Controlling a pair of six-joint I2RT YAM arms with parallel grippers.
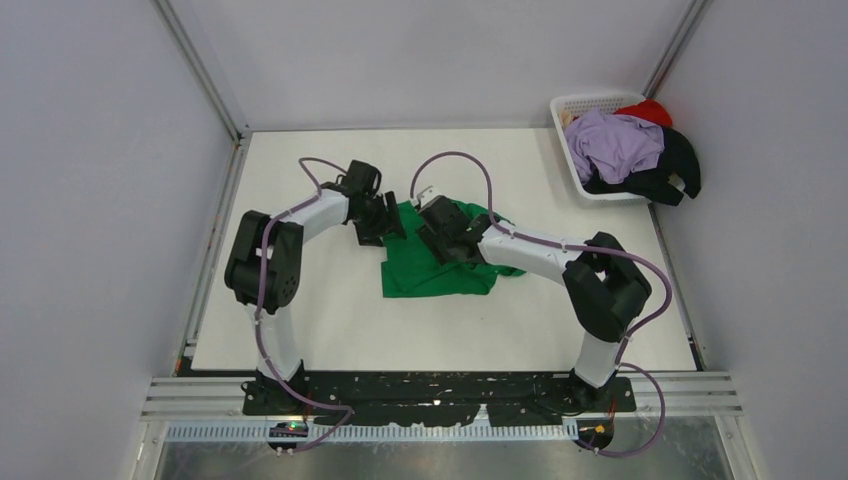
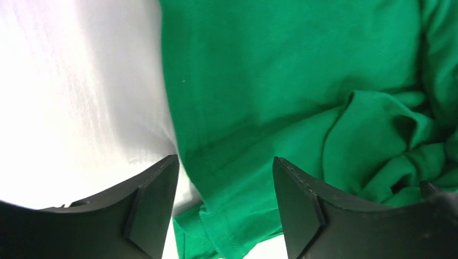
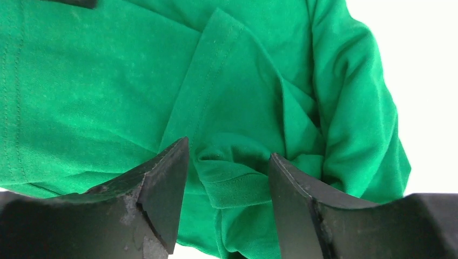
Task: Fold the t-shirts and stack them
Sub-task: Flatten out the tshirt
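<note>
Bright green cloth t-shirt (image 1: pixel 437 262) lies rumpled on the white counter (image 1: pixel 330 320). Both sets of jaws gape, nothing pinched yet: left jaws straddle its left-hand edge, right jaws straddle a ribbed fold (image 3: pixel 232 181).

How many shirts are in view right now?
4: green shirt on the table; lilac shirt, black shirt and red shirt heaped in the basket, where more may be hidden.

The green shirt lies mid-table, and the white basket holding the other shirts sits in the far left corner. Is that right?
Wrong corner. In the top external view the white basket holding the other shirts sits in the far right corner. The green shirt does lie mid-table.
</note>
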